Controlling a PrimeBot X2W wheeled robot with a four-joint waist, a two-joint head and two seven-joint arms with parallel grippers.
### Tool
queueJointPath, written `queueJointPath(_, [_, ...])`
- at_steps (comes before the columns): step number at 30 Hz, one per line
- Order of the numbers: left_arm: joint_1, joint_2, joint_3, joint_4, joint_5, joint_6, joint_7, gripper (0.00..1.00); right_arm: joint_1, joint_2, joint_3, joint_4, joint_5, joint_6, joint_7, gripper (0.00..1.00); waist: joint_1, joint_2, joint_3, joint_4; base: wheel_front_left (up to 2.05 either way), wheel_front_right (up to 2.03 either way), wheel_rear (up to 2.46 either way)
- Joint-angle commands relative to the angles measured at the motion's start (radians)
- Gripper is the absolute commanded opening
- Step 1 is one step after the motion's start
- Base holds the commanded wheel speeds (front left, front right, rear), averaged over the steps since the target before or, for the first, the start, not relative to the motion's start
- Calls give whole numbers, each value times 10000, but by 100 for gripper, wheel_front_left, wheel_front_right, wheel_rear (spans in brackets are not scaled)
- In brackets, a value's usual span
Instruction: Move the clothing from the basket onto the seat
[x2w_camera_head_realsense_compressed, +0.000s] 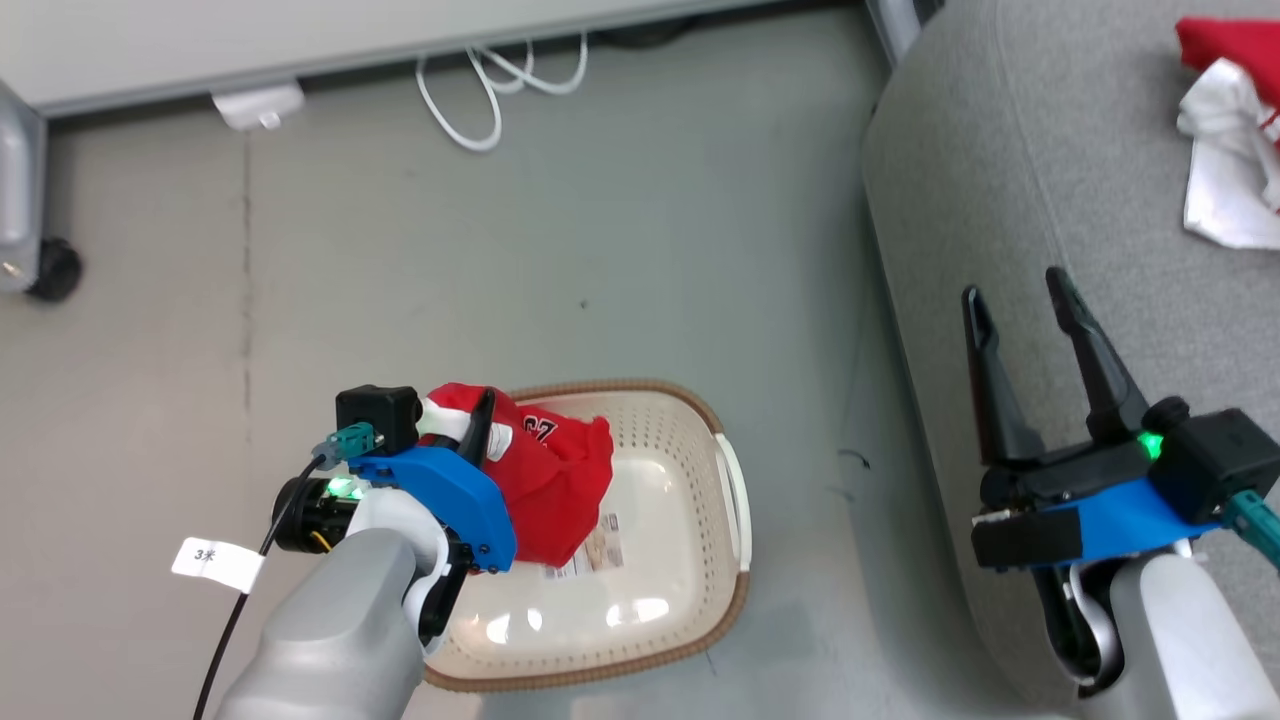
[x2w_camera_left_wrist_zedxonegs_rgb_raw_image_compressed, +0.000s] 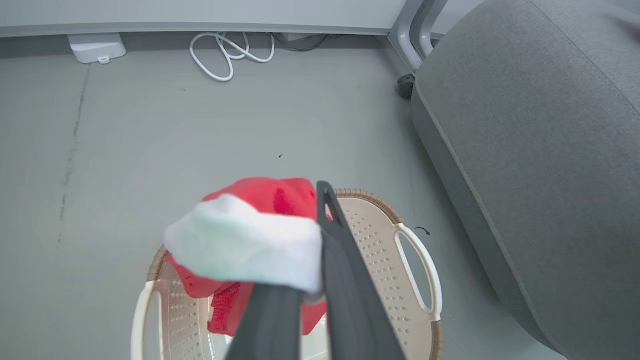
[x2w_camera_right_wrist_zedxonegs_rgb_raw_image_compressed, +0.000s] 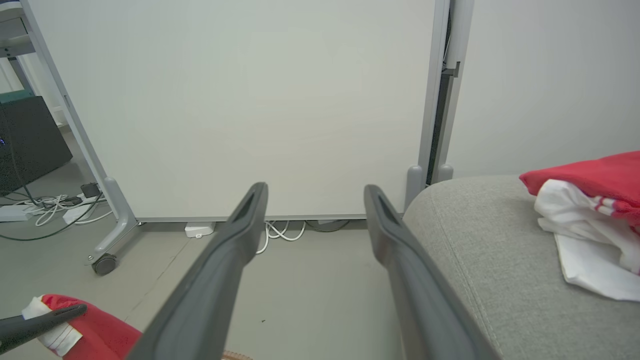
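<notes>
Red jersey (x2w_camera_head_realsense_compressed: 560, 480), pinched in the left gripper (x2w_camera_head_realsense_compressed: 478, 415), should rise until its hem clears the basket (x2w_camera_head_realsense_compressed: 620, 386) before swinging to the sofa (x2w_camera_head_realsense_compressed: 1000, 150); the right gripper (x2w_camera_head_realsense_compressed: 1012, 283) hangs spread, empty.

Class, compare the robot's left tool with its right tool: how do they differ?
Left tool is shut on a red garment; right tool is open, empty. Left tool hangs over the basket; right tool over the sofa edge. Both have long dark fingers.
</notes>
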Motion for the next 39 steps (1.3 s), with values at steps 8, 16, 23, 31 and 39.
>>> queueJointPath(8, [242,342,67,-809,-299,-16,-189,0,796,30,71,251,-1,5,-4,100,3,-1,-1758,437,0,0,0])
queueJointPath(16, [101,797,331,-2125,473,-16,-191,0,1338,155,82,388,-32,5,-4,100,3,-1,-2720,503,0,0,0])
queueJointPath(23, [23,862,210,-3120,1065,-17,-193,0,1718,256,102,438,-50,5,-4,100,3,-1,-3263,425,0,0,0])
queueJointPath(31, [-421,749,-351,-4237,1040,-17,48,0,2043,370,83,424,-74,5,-4,100,3,-1,-3597,348,0,0,0])
queueJointPath(39, [-708,655,-916,-5346,995,-17,738,0,2126,439,14,385,-94,5,-4,100,3,-1,-3681,366,0,0,0])
